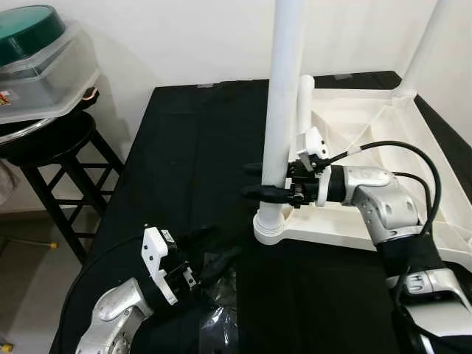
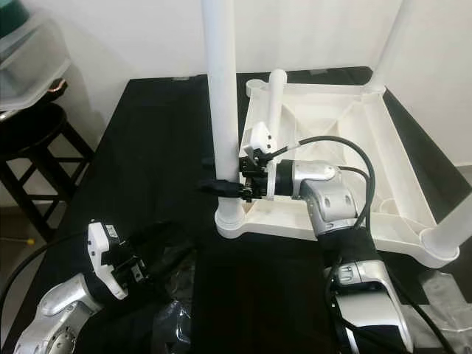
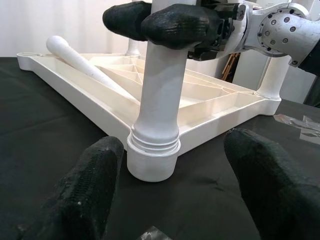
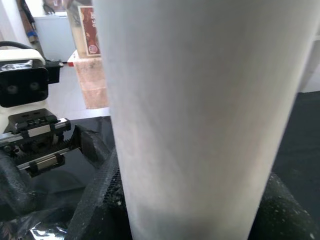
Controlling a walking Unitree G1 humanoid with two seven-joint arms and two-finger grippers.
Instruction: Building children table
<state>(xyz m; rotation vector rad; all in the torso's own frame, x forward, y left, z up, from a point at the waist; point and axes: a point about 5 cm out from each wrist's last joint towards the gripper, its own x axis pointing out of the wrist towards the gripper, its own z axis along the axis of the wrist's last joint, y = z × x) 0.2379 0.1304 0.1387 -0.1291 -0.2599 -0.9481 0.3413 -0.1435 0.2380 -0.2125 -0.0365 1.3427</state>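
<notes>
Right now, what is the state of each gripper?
Left gripper: open, holding nothing.
Right gripper: shut on the white table leg.

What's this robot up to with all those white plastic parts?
It is putting together a small white table. The tabletop lies upside down on a black cloth. The right gripper grips an upright leg seated in a corner socket. The left gripper waits open, low above the cloth nearby. A loose leg lies inside the tabletop.
</notes>
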